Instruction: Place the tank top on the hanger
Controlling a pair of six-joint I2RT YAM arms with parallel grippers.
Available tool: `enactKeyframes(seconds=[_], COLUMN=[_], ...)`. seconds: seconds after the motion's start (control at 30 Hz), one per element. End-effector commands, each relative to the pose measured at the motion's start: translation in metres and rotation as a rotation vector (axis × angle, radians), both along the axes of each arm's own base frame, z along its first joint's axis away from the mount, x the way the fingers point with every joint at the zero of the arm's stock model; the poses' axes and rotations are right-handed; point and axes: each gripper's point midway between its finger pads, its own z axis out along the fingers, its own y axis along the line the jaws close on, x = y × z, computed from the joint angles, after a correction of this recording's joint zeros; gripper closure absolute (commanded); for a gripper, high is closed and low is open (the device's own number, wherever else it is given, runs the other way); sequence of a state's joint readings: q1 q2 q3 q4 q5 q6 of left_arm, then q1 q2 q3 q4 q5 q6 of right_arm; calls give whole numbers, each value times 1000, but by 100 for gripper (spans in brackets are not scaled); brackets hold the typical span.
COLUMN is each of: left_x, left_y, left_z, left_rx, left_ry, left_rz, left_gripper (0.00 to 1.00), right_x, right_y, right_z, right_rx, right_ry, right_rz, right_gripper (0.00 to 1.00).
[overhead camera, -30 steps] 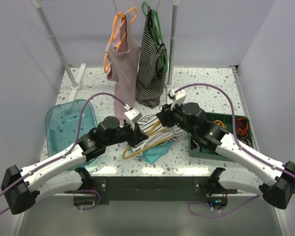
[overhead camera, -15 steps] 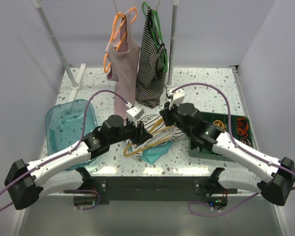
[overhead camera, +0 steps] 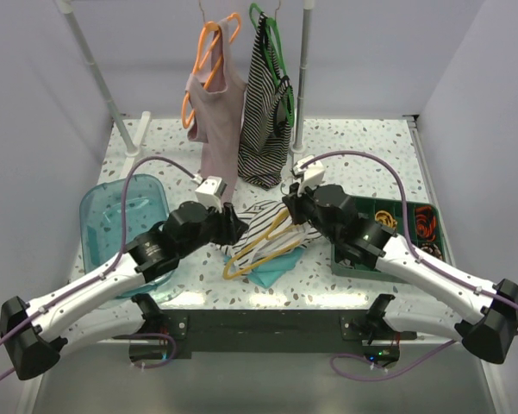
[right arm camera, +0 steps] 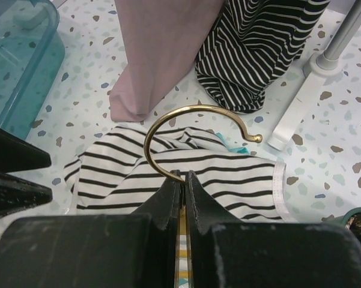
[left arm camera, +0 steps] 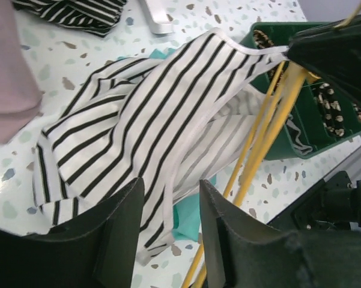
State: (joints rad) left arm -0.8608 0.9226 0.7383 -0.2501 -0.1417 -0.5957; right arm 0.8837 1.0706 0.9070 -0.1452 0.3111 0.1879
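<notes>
Left end effector (left arm camera: pixel 172 189) retreated, tank top (left arm camera: pixel 138 114) ahead, hanger (left arm camera: pixel 265 129) alongside

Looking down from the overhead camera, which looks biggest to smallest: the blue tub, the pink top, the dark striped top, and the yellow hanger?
1. blue tub, even with the left arm covering part of it
2. pink top and dark striped top: too alike to rank
3. yellow hanger
</notes>
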Motion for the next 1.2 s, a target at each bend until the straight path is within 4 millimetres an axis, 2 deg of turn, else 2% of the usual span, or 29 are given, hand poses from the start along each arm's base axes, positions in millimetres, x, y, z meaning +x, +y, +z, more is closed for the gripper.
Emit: enactKeyframes(seconds=[0.0,0.03,0.1,0.13,0.23,0.27,0.33,0.57,0.73,0.83,0.93,1.13,1.17], left_x=[-5,-13,-24,-35,-54,-57,-66,-67,-64,-60,-55,-50,-51], left_y=[32,36,35,32,24,23,17,12,-1,-1,-6,-9,-8], left_z=[-11,-25,-34,-51,-76,-81,-88,-99,-104,-117,-117,-101,-98], left_rx=[35,47,26,16,-19,-28,-78,-107,-166,-153,-183,-240,-247], left_ry=[101,149,186,238,317,327,357,367,366,381,364,318,310], left_rz=[146,145,122,87,19,9,-31,-36,-62,-37,-36,-33,-34], left_gripper=[59,61,64,66,68,67,59,40,41,42,46,62,68], right_x=[-4,-6,-7,-7,-8,-8,-8,-8,-8,-7,-7,0,4], right_y=[1,1,1,1,1,1,1,0,-1,0,0,-10,-16], right_z=[23,22,22,22,22,22,22,25,27,27,28,29,28], right_rx=[38,35,36,37,43,44,44,53,57,61,63,64,57], right_ry=[-71,-71,-70,-71,-69,-68,-68,-71,-73,-72,-73,-77,-82], right_rz=[37,42,48,48,50,51,50,44,39,35,33,-41,-80], right_gripper=[100,100,100,100,100,100,100,100,100,100,100,100,100])
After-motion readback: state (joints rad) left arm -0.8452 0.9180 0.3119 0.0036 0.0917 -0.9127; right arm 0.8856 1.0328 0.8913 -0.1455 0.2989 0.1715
